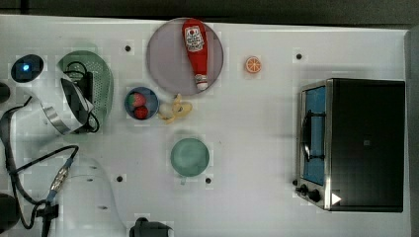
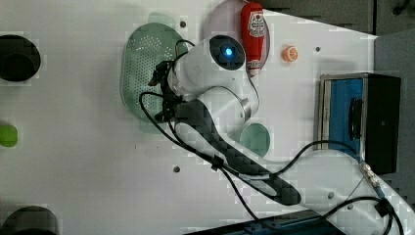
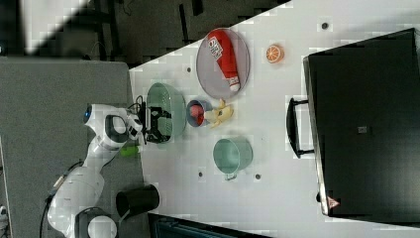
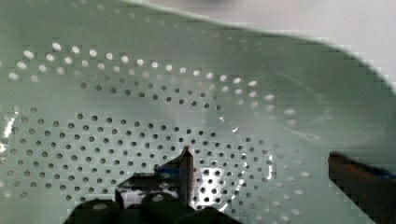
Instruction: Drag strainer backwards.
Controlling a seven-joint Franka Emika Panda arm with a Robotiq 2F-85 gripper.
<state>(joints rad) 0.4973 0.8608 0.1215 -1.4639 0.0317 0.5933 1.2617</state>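
The strainer is a pale mint-green oval colander with many small holes, lying on the white table at the top view's left. It also appears in the left view and the right view. My gripper hangs over its basin, with the white wrist covering part of the strainer. In the wrist view the perforated basin lies close under the gripper. The gripper is open, with one dark fingertip low over the holes and the other far apart by the wall. Nothing is between them.
A blue bowl of red fruit and a banana sit just beside the strainer. A grey plate carries a ketchup bottle. A teal bowl, an orange slice and a toaster oven lie farther off.
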